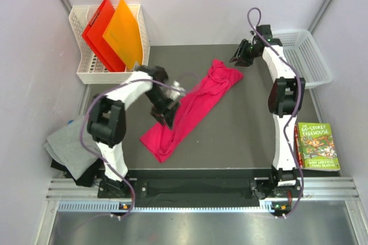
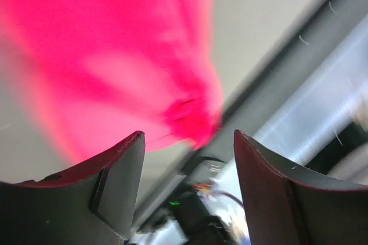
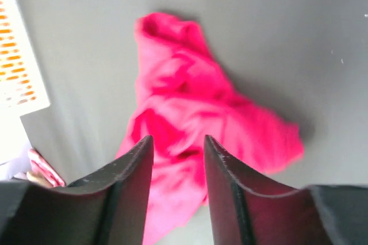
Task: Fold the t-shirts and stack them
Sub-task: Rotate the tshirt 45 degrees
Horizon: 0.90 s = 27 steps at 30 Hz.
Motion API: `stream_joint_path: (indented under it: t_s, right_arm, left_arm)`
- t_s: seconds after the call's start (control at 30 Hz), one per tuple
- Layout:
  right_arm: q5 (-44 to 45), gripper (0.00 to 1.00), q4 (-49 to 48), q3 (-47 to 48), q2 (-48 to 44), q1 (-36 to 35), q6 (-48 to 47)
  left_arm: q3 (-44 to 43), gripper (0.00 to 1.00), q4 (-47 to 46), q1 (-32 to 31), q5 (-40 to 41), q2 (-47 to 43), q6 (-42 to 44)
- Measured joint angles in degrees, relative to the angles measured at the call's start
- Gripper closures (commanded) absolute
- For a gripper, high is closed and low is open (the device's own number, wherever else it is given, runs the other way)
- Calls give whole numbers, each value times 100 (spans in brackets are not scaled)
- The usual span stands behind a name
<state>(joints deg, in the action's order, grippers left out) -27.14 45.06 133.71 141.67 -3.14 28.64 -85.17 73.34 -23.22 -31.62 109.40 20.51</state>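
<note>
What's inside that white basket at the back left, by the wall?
Two stiff sheets stand tilted in the white basket: a red folder and an orange folder. They hide the basket's floor, so anything lying lower down cannot be seen.

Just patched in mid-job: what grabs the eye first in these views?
The magenta shirt stands out first, bunched into a long diagonal strip across the middle of the dark mat. Both pincers are open with nothing held: the left pincer is over the strip's near half, and the right pincer is above its far end. Red and orange folders stand in the white bin at far left.
</note>
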Motion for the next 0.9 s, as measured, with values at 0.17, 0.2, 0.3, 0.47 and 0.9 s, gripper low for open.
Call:
stream_joint_path:
  t_s: [0.17, 0.2, 0.3, 0.47, 0.9]
  right_arm:
    - [264, 34, 131, -612, -1244, -61, -365]
    - [354, 33, 157, -839, -1606, -76, -479]
    - [590, 34, 199, -1368, -2363, -254, -717]
    - [1322, 40, 409, -2398, -3220, -1617, -1154]
    - [2092, 53, 1593, -3053, -2780, -5556, -1198]
  left_arm:
    - [-94, 32, -31, 1447, 750, -793, 323]
    - [48, 32, -26, 1639, 907, -946, 369]
    - [468, 31, 173, 1884, 1161, -1204, 420]
    - [671, 32, 212, 1906, 1102, -1215, 321]
    - [1320, 34, -883, 1849, 1572, -863, -256]
